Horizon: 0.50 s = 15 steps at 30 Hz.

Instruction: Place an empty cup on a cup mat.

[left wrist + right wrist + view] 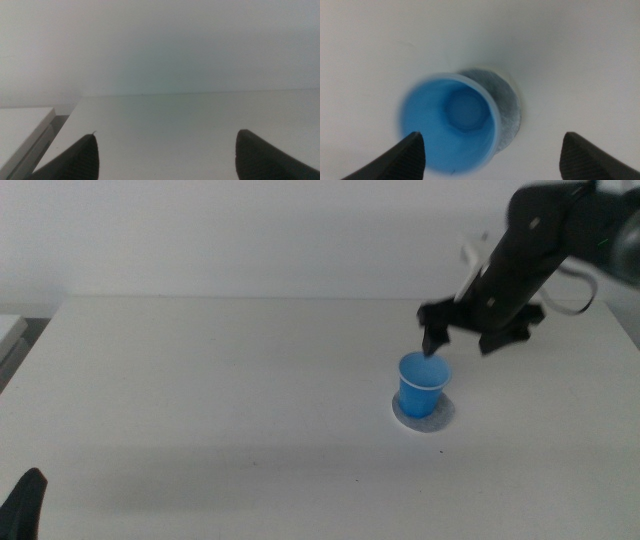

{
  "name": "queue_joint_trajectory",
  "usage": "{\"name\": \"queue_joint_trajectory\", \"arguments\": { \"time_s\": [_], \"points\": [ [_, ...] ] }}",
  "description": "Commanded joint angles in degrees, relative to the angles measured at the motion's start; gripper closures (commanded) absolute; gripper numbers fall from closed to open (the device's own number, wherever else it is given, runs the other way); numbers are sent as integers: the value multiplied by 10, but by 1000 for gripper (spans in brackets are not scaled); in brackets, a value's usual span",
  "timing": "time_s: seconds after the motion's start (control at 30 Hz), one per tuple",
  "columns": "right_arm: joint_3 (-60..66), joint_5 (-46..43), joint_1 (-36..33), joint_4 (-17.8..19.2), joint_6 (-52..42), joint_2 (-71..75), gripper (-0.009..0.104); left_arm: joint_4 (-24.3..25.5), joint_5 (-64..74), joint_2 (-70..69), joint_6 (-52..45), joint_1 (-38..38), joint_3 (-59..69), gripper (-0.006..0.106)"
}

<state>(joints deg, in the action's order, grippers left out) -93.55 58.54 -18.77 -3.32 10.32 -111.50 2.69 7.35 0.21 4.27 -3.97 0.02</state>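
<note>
White worktop [200,380] carries the cup [423,385] upright on the cup mat [441,416], directly beneath the right pincer [462,332], spread wide and empty.

cup [423,384]: bright blue, pale rim | cup mat [506,109]: mottled grey, whitish edge | table [220,380]: white

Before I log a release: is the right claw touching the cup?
Apart. The right wrist view shows the right claw open, the cup clear of both jaws.
</note>
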Motion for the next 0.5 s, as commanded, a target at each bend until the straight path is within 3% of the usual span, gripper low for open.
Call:
{"name": "queue_joint_trajectory", "arguments": {
  "time_s": [0.0,0.23,0.47],
  "points": [
    [-3,1,7,6,-17,55,24,-1,-7,-2,2,-1,0,7],
    [37,-10,51,-1,-78,206,24,-1,-7,-2,2,-1,0,7],
    [266,-134,98,5,-70,411,24,-1,-7,-2,2,-1,0,7]
  ]
}}
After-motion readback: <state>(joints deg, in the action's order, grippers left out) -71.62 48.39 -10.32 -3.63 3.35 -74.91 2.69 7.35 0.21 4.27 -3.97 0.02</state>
